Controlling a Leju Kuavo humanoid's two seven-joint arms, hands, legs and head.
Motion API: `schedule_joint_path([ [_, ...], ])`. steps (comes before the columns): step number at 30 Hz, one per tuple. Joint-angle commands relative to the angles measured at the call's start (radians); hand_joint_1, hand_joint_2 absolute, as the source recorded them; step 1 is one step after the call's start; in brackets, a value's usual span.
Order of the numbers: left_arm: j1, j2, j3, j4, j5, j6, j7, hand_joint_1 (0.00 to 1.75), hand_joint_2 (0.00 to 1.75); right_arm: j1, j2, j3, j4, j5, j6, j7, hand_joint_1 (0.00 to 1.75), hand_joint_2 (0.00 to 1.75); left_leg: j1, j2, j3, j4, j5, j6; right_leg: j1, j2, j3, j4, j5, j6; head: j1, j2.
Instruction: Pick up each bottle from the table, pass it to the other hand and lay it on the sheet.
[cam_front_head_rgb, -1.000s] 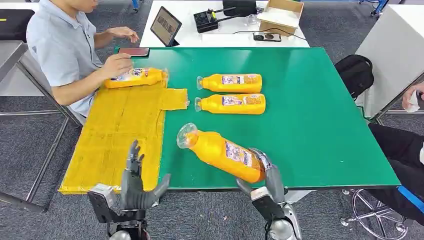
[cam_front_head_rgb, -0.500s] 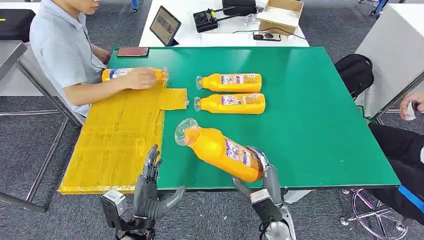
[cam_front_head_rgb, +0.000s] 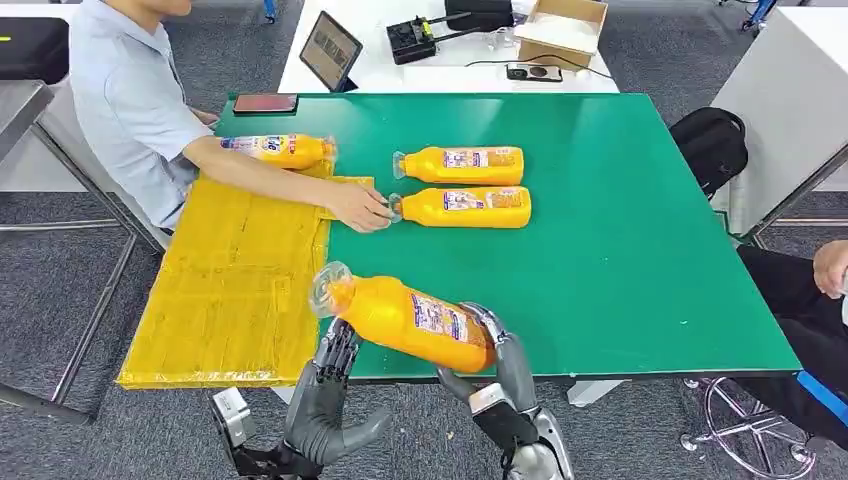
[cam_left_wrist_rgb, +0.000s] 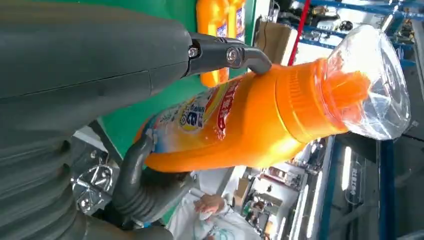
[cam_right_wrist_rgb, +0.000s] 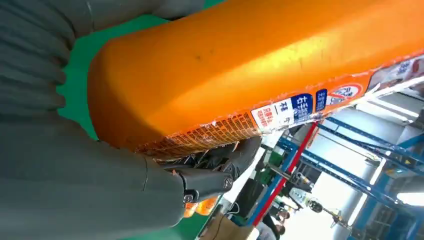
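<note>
Head view: held bottle (cam_front_head_rgb: 405, 318) carried leftward since a second ago, base clamped in right hand (cam_front_head_rgb: 497, 352), above counter (cam_front_head_rgb: 620, 230) near edge. Left hand (cam_front_head_rgb: 330, 395) risen beneath neck, fingers apart. Person's hand (cam_front_head_rgb: 362, 208) moved to second lying bottle (cam_front_head_rgb: 462, 206).
Left wrist view: fingertips (cam_left_wrist_rgb: 252, 56) touching bottle shoulder; handover starting.
Right wrist view: clamp firm on base. Sheet (cam_front_head_rgb: 235, 280) awaits.

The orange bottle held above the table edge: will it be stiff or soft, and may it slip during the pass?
The orange bottle probably stays stiff: its body shows no dent where the right hand grips its base. Its smooth, glossy plastic may slip. The clear cap end juts out unsupported, so it may tilt until the left hand grips.
</note>
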Motion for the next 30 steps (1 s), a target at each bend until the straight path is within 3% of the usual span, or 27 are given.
schedule_joint_path([
  [1,-0.068,0.024,-0.029,0.124,0.119,-0.148,0.107,0.0,1.75,-0.074,0.026,0.137,0.178,0.096,-0.065,-0.028,1.75,1.75,0.0,0.002,0.003,-0.002,0.0,0.001,0.0,0.001,0.003,-0.002,0.0,-0.002,0.0,0.0],
  [5,-0.096,0.011,-0.046,0.138,0.024,-0.094,0.083,0.0,1.75,-0.094,0.063,0.232,0.263,0.138,-0.132,-0.043,1.75,1.75,0.0,0.002,0.003,-0.002,0.0,0.0,0.001,0.001,0.003,-0.001,0.0,-0.003,0.0,0.0],
  [7,-0.114,-0.006,-0.041,0.186,0.054,-0.108,0.127,0.0,1.75,-0.116,0.063,0.256,0.299,0.163,-0.202,-0.055,1.75,1.75,0.001,0.001,0.003,-0.002,0.0,0.0,0.001,0.0,0.002,-0.001,0.0,-0.002,0.0,0.0],
  [10,-0.134,-0.014,-0.044,0.241,0.084,-0.132,0.132,0.0,1.75,-0.14,0.059,0.285,0.313,0.131,-0.217,-0.06,1.75,1.75,0.0,0.001,0.004,-0.002,0.0,0.001,0.001,0.0,0.003,-0.002,0.0,-0.002,-0.001,0.0],
  [15,-0.143,-0.021,-0.041,0.223,0.087,-0.135,0.135,0.0,1.75,-0.139,0.07,0.319,0.324,0.114,-0.187,-0.059,1.75,1.75,0.0,0.002,0.003,-0.001,-0.001,0.001,0.001,0.0,0.003,-0.001,0.0,-0.003,0.0,0.0],
  [24,-0.122,-0.061,0.023,0.074,-0.04,0.001,0.062,0.0,1.75,-0.157,0.093,0.316,0.412,0.023,-0.117,-0.035,1.75,1.75,0.001,0.001,0.001,0.0,-0.001,0.001,0.002,-0.001,0.001,0.0,-0.001,-0.003,0.0,0.0],
  [25,-0.118,-0.07,0.038,0.069,-0.043,0.03,0.053,0.45,1.75,-0.159,0.095,0.322,0.419,0.019,-0.106,-0.035,1.75,1.75,0.0,0.001,0.0,0.0,-0.001,0.001,0.001,0.0,0.0,0.0,-0.001,-0.002,0.0,0.0],
  [26,-0.119,-0.075,0.043,0.069,-0.045,0.062,0.042,1.47,1.75,-0.159,0.096,0.33,0.422,0.015,-0.094,-0.037,1.75,1.75,0.001,0.002,0.001,0.0,-0.001,0.001,0.001,0.0,0.001,0.0,0.0,-0.003,0.0,0.0],
  [30,-0.12,-0.076,0.045,0.069,-0.048,0.074,0.035,1.5,1.75,-0.159,0.097,0.335,0.423,0.014,-0.089,-0.037,1.75,1.75,0.001,-0.001,0.001,0.0,0.0,0.001,0.001,-0.002,0.001,0.0,-0.001,-0.002,0.0,0.0],
])
